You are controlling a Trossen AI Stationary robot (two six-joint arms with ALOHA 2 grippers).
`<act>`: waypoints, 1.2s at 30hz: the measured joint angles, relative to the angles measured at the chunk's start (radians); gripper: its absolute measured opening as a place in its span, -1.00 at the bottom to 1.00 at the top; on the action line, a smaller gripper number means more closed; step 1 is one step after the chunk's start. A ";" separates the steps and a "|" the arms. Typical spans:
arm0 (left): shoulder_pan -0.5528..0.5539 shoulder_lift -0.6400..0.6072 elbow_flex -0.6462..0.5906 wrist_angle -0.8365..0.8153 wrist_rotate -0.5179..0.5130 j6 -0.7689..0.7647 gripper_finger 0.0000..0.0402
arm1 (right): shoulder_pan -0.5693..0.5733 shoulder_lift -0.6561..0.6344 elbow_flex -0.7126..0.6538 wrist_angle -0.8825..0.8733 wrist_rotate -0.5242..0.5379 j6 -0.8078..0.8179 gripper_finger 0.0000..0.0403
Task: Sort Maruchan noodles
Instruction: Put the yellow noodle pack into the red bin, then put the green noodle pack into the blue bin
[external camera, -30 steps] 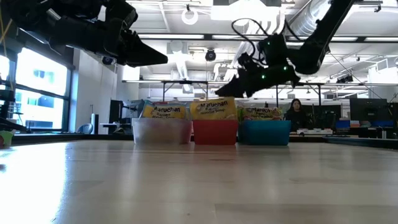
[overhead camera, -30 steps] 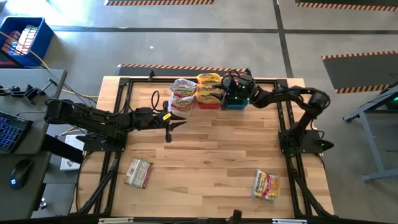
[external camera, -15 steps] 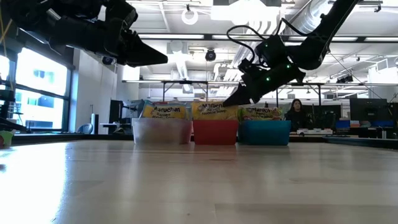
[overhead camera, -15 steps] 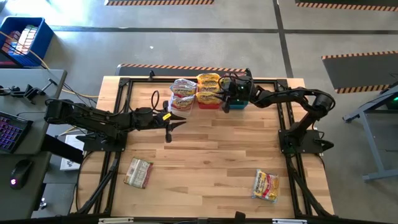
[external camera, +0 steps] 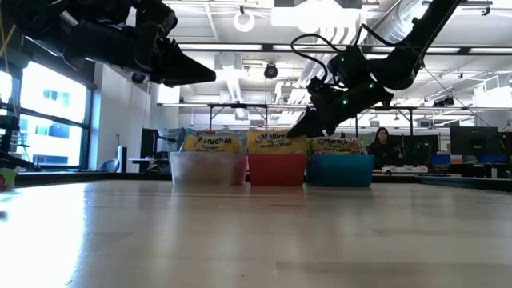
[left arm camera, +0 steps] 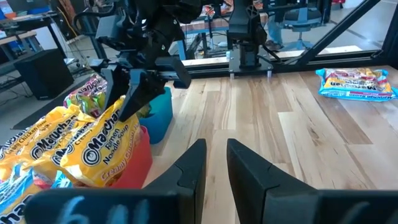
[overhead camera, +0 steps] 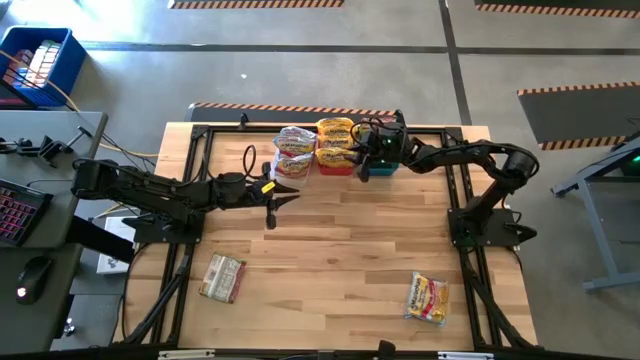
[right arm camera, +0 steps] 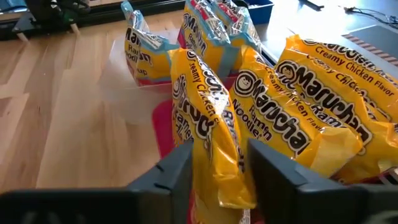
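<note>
My two arms (overhead camera: pixel 170 192) are matte black, jointed tubes; a yellow tag sits near the left wrist, upper-centre frame. Green lights glow on the right wrist, with looped black cables.
</note>
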 joint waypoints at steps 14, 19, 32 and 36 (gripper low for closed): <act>-0.084 -0.007 0.000 -0.074 -0.017 0.065 -0.73 | 0.026 -0.335 -0.001 -0.258 0.127 -0.140 -0.12; -0.240 -0.051 0.055 -0.316 -0.207 0.007 -0.73 | 0.069 -0.430 -0.114 -0.251 0.203 -0.169 -0.53; -0.646 0.070 0.349 -1.119 -0.293 -0.645 -0.70 | 0.238 -0.451 -0.388 0.035 0.225 -0.088 -0.87; -0.716 0.176 0.410 -1.242 -0.237 -0.792 -0.58 | 0.304 -0.455 -0.388 0.035 0.264 -0.088 -0.87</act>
